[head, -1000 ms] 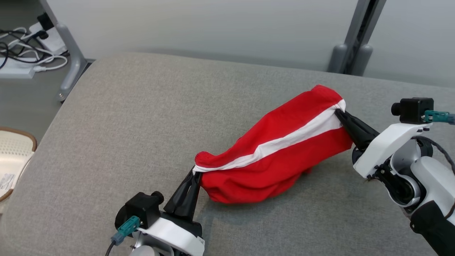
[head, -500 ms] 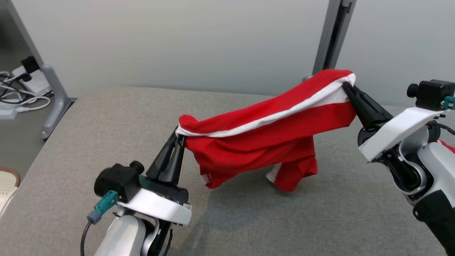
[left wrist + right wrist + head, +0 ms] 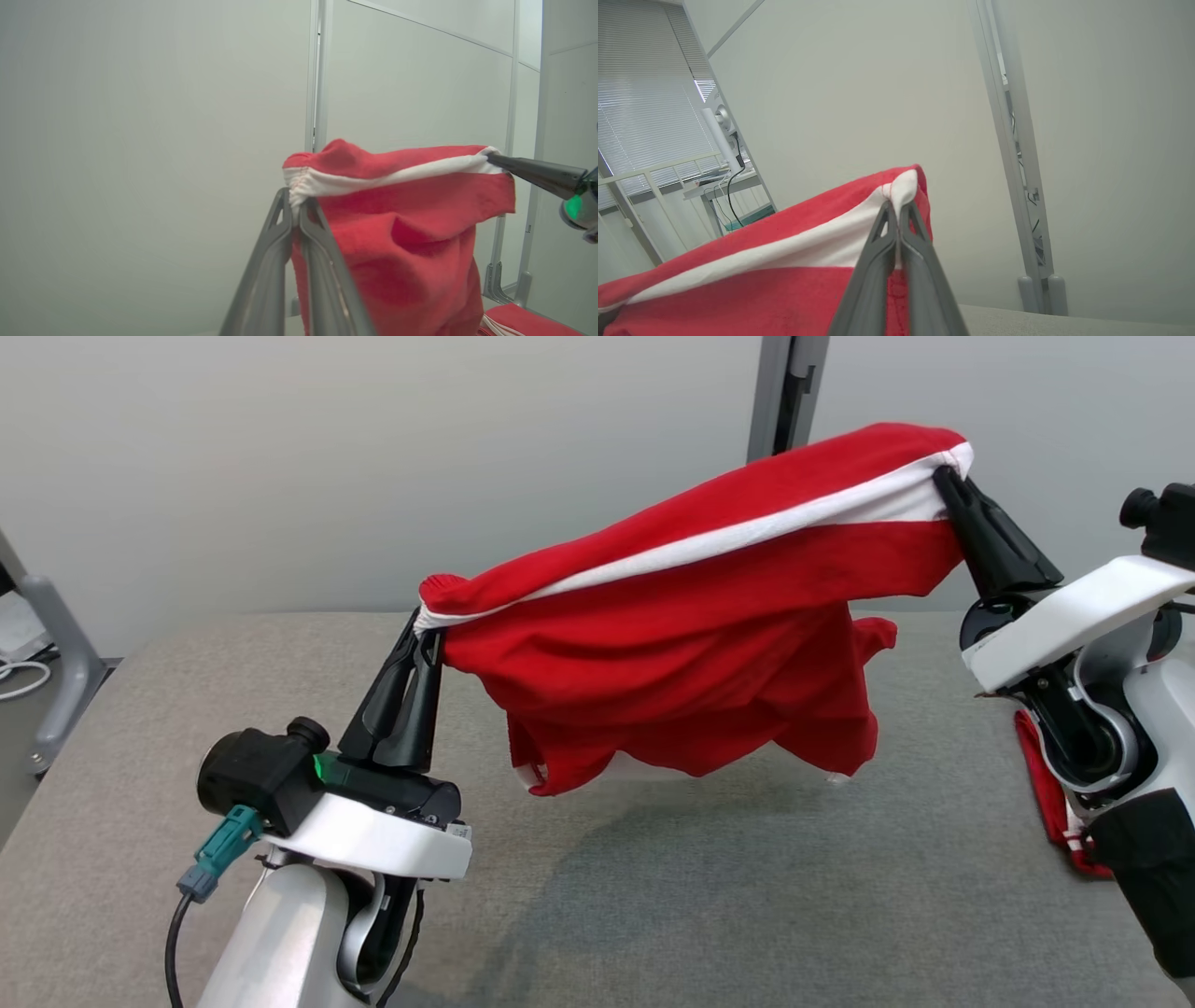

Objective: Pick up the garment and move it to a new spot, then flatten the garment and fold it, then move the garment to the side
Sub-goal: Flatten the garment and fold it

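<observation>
Head view is showing the red garment (image 3: 709, 653) hanging clear above the grey cushion (image 3: 747, 896), stretched out. The left gripper (image 3: 425, 633) is pinching its white-banded edge lower over the cushion, jaws pressed together on it; the right gripper (image 3: 945, 481) is clamping the other end higher above the cushion. Another red cloth (image 3: 1038, 775) is lying on the cushion beneath the right arm
</observation>
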You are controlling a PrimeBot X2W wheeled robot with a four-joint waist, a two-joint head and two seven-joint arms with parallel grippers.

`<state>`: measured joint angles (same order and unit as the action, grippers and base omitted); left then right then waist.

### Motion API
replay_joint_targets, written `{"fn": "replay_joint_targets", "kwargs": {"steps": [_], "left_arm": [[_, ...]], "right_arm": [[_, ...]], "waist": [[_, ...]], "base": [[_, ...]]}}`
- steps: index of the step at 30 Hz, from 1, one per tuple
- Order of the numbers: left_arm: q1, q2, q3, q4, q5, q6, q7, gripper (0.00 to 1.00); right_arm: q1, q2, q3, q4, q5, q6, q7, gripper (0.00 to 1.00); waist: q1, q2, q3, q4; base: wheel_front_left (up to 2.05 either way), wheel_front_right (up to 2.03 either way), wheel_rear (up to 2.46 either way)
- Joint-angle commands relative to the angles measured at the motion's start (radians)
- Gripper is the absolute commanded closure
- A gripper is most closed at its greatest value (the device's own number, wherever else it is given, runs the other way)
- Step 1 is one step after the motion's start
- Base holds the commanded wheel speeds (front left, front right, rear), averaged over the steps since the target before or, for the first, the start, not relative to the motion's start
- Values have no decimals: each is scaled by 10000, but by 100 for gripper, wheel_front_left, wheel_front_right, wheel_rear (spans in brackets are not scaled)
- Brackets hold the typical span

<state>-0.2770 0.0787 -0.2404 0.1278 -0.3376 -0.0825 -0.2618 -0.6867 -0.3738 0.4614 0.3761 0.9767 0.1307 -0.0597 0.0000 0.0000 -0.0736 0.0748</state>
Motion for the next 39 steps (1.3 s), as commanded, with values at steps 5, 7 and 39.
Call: {"fn": "replay_joint_targets", "kwargs": {"steps": [5, 7, 39], "left_arm": [[-156, -18, 56, 8, -197, 51, -33, 100], [-164, -32, 36, 38, -251, 46, -18, 100], [-10667, 1471, -1845, 5573, -1170, -476, 34, 100]], "right_arm": [[211, 391, -605, 52, -464, 2, 418, 100], [250, 452, -671, 6, -529, 2, 503, 100], [-8105, 2681, -1641, 5350, -3914, 2, -1941, 100]], "waist": [[0, 0, 59, -334], [0, 0, 85, -375], [0, 0, 5868, -958]], "base": [[0, 0, 0], [0, 0, 0], [0, 0, 0]]}}
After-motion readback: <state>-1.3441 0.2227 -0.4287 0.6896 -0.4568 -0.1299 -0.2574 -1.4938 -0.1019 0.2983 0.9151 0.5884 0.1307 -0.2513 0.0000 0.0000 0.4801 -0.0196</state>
